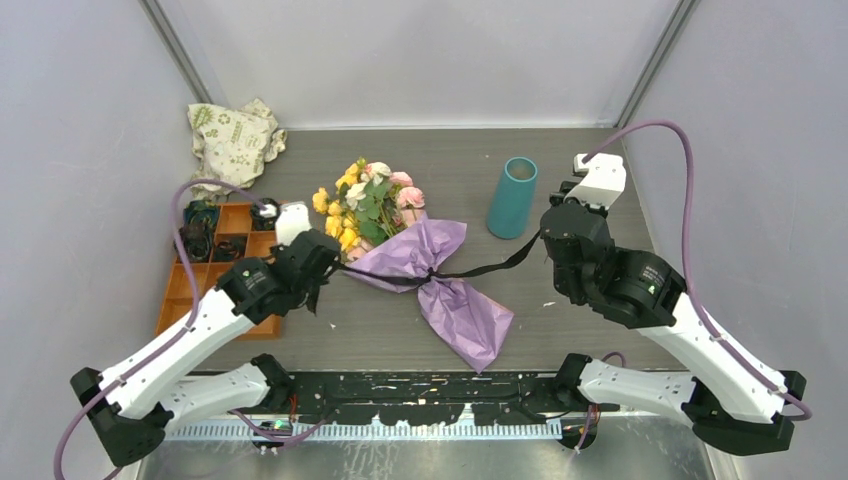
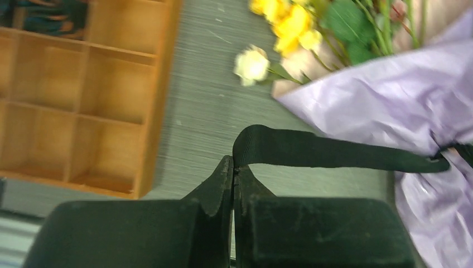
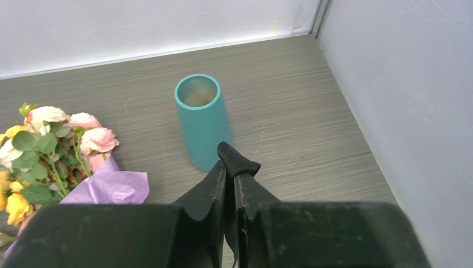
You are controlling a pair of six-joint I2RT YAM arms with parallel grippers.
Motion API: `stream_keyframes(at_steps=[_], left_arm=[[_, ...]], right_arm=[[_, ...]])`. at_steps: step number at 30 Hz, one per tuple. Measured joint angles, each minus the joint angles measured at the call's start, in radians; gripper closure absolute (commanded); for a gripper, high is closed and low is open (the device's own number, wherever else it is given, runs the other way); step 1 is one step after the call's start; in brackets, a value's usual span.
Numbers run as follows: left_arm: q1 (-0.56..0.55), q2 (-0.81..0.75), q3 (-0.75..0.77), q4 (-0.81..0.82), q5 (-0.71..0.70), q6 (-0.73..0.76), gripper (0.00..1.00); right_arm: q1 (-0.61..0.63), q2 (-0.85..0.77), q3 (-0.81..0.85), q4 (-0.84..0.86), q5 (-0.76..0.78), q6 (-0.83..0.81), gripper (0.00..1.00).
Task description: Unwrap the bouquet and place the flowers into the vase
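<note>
The bouquet (image 1: 400, 245) lies mid-table, its yellow, pink and white flowers (image 1: 365, 200) pointing to the back left, purple wrapping paper (image 1: 455, 300) trailing to the front. A black ribbon (image 1: 480, 268) is tied round its waist and stretches out to both sides. My left gripper (image 1: 318, 285) is shut on the ribbon's left end (image 2: 334, 152), just left of the paper (image 2: 390, 95). To the right, the right gripper (image 1: 548, 238) is shut on the other ribbon end (image 3: 237, 159). The teal vase (image 1: 512, 197) stands upright just behind the right gripper (image 3: 230, 167), also in the right wrist view (image 3: 202, 120).
An orange compartmented wooden tray (image 1: 180, 290) sits at the left, partly under my left arm, with dark items in its back cells. A beige green-printed cloth bag (image 1: 232, 135) lies in the back left corner. Walls close the table on three sides.
</note>
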Motion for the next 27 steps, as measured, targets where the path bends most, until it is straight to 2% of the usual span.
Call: stream_keyframes(at_steps=[3,5,10,12,18,20,23,27], left_arm=[[0.006,-0.021,0.037,-0.109,-0.110,-0.087,0.98],[0.006,-0.037,0.049,-0.151,-0.153,-0.117,0.90],[0.011,-0.048,0.052,-0.216,-0.208,-0.160,0.47],[0.013,-0.048,0.052,-0.211,-0.205,-0.153,0.35],[0.013,-0.099,0.008,-0.057,-0.088,-0.029,0.33],[0.013,-0.134,-0.032,0.037,-0.012,0.021,0.37],[0.013,-0.150,-0.097,0.182,0.129,0.082,0.38],[0.013,-0.062,-0.129,0.360,0.304,0.127,0.38]], right_arm=[[-0.009,-0.008,0.000,-0.018,0.033,0.003,0.81],[-0.018,-0.011,0.000,-0.037,0.063,0.009,0.73],[-0.071,0.010,0.000,-0.105,0.132,0.062,0.44],[-0.103,0.029,0.003,-0.134,0.137,0.084,0.33],[-0.152,0.093,0.000,-0.150,0.061,0.101,0.29],[-0.152,0.097,-0.018,-0.111,-0.027,0.097,0.29],[-0.152,0.087,-0.061,-0.031,-0.182,0.097,0.29],[-0.153,0.108,-0.134,0.074,-0.422,0.119,0.29]])
